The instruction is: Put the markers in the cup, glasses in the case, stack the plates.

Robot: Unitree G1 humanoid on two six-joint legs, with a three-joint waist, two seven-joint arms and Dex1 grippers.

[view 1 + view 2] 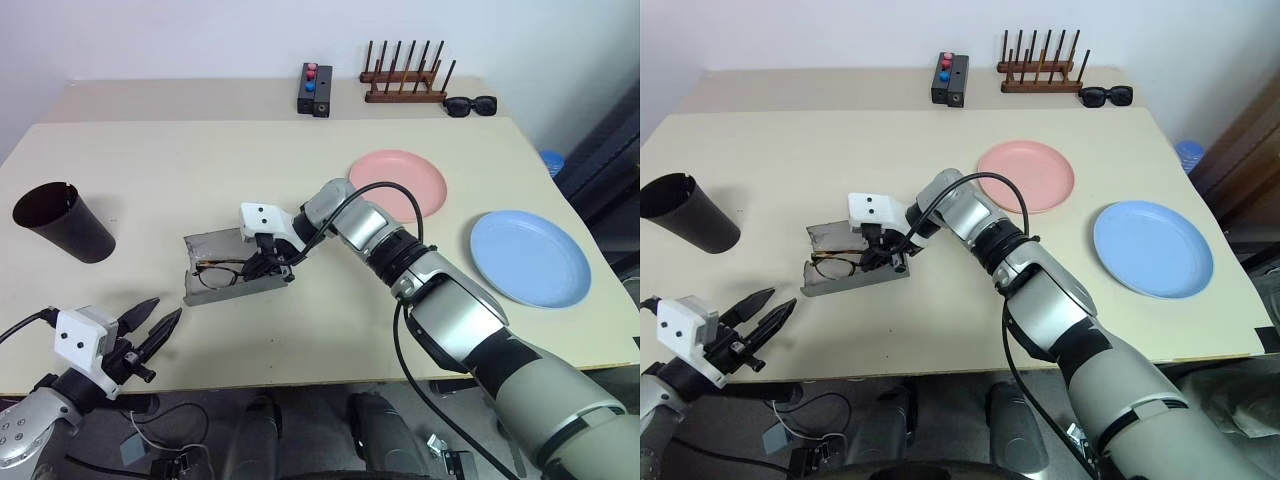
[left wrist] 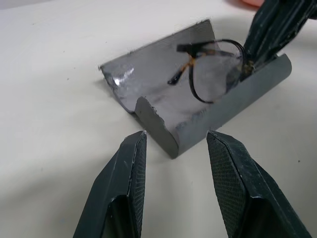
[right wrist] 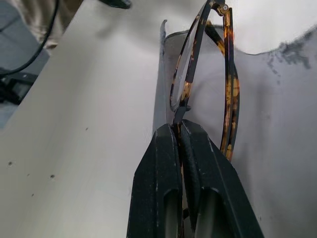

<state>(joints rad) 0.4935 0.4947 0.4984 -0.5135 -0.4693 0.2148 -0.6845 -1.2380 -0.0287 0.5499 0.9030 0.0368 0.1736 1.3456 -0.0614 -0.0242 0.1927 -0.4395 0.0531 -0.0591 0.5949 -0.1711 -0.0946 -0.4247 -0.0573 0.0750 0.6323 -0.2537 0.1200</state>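
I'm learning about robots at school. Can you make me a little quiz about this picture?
1. True or false: the right gripper is shut on the glasses.
2. Which plate lies nearer the case: A the pink plate, B the blue plate?
3. Fill in: the black cup lies tipped on its ____.

Key: 1 true. 2 A. 3 side.

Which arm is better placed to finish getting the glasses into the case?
The right. Its gripper is shut on the glasses, holding them in the open case. The left gripper hovers open near the table's front edge, apart from the case.
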